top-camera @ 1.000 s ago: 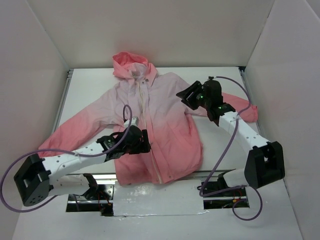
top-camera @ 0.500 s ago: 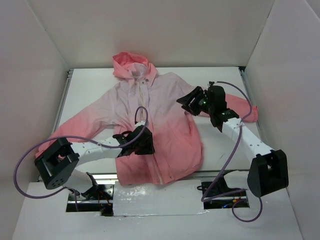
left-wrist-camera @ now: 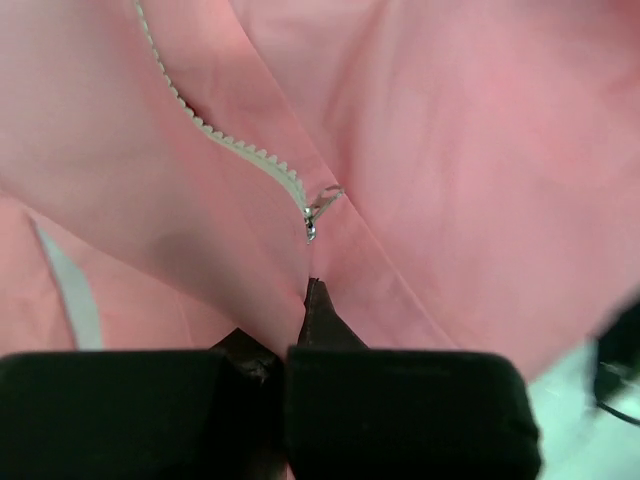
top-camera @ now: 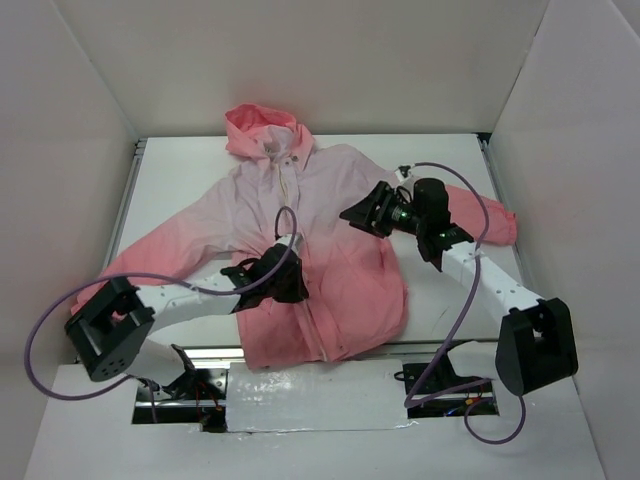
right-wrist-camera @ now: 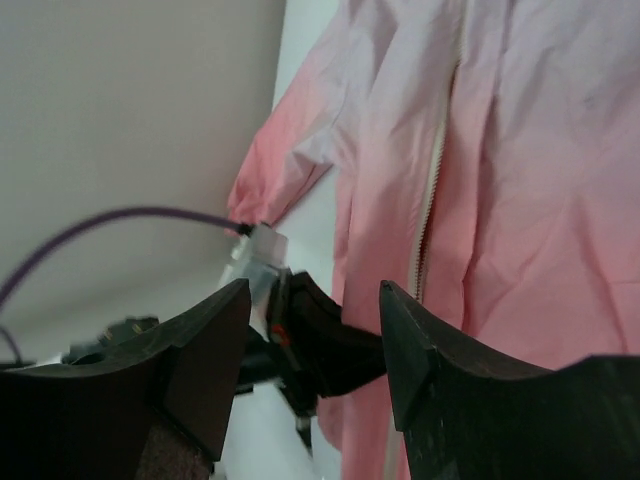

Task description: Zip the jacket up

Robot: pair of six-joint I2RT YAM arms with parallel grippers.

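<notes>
The jacket [top-camera: 340, 190] lies face up on the white table [top-camera: 180, 170], hood at the far side, its pale zipper [top-camera: 292, 195] running down the middle. My left gripper [top-camera: 290, 284] rests on the coral lower front. In the left wrist view its jaws are together, and the left gripper [left-wrist-camera: 312, 296] pinches the fabric [left-wrist-camera: 480, 150] just below the zipper slider [left-wrist-camera: 318, 202]. Open teeth [left-wrist-camera: 220, 135] run up and left from the slider. My right gripper [top-camera: 358, 216] hovers open over the right chest. In its own view the right gripper [right-wrist-camera: 315, 345] has nothing between its fingers [right-wrist-camera: 215, 365].
White walls [top-camera: 70, 120] close in the table on three sides. Purple cables [top-camera: 283, 222] loop off both arms. The left arm's black wrist [right-wrist-camera: 320, 345] shows between the right fingers. A foil strip [top-camera: 320, 395] marks the near table edge.
The left gripper has gone from open to shut and slid right onto the zipper line. The right gripper has moved left, further over the chest.
</notes>
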